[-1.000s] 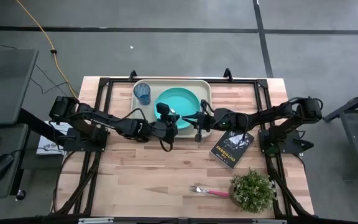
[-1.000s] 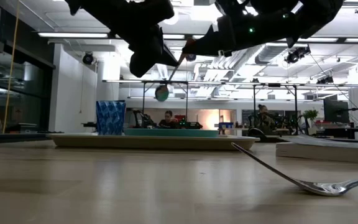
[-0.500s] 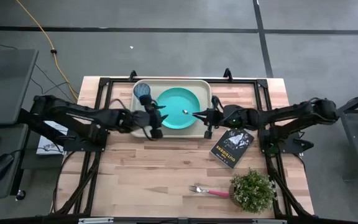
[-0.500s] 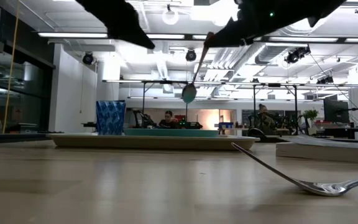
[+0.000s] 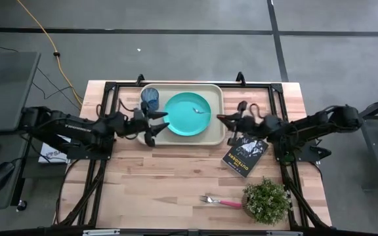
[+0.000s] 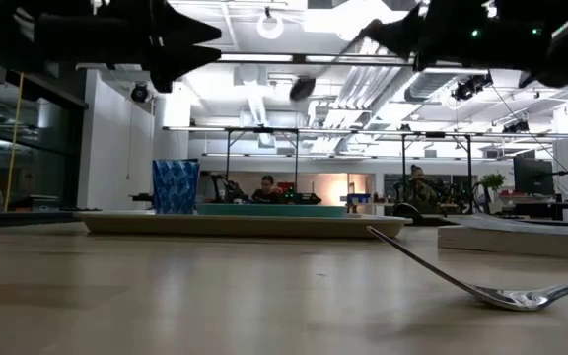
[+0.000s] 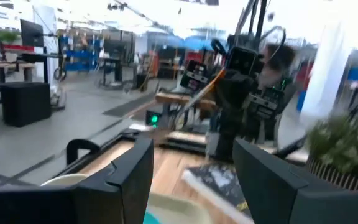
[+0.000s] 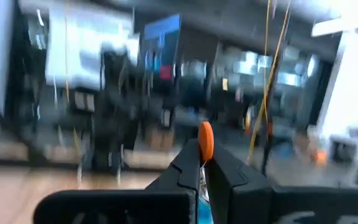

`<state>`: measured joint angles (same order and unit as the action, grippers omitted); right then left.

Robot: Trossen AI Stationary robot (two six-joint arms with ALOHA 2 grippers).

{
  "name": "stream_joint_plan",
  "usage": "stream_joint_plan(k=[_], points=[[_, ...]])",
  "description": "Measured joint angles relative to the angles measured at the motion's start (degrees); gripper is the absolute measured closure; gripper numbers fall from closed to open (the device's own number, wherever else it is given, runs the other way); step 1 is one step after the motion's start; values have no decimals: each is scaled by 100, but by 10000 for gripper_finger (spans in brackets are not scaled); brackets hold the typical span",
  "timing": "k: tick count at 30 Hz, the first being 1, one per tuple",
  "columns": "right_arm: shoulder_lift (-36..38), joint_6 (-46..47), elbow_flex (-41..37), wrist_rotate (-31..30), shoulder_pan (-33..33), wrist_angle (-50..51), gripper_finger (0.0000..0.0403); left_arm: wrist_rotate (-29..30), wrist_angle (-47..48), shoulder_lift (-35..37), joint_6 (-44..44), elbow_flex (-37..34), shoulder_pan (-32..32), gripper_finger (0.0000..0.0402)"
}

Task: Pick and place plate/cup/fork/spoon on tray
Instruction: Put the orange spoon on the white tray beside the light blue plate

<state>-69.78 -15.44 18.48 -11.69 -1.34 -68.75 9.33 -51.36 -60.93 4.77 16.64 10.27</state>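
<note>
- R pincer, centre-right of the high view at the tray's right edge, was clamped shut on the spoon by the orange handle tip. The silver bowl hung out over the plate, clear of it in the low view.
- L pincer, left of the plate, had its jaws part open w/ nothing between them.
- Spoon, by my judgement: light, stiff, thin. A grip at the far handle end lets the bowl swing, so it may twist. Smooth metal and plastic, prob. slippery.
- Tray, top centre of the worktop, held the turquoise plate in its middle and the blue cup upright in its upper-left corner. The plate itself looked bare, and I couldn't tell if the cup had anything in it.
- Fork lay flat on the worktop, lower right, not yet on the tray, handle end just beside the potted plant. Likely light and rigid but low-lying, so best pinched across the pinkish handle, minding the leaves.
- Black book lay right of centre, off the tray.
</note>
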Motion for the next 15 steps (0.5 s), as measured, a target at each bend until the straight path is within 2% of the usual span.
stream_joint_plan(k=[2, 6, 10, 15], points=[[6, 37, -102, 278, -78, -515, 402, -64, -228, -4, 91, -65, 28, 200], [0, 176, -32, 711, -168, -603, 402, -134, -439, 2, 80, -19, 28, 199], [0, 98, 196, 780, -168, -608, 403, -143, -472, -2, 223, 137, 28, 199], [0, -12, 533, 928, -156, -607, 403, -446, -661, -23, 446, 164, 21, 199]])
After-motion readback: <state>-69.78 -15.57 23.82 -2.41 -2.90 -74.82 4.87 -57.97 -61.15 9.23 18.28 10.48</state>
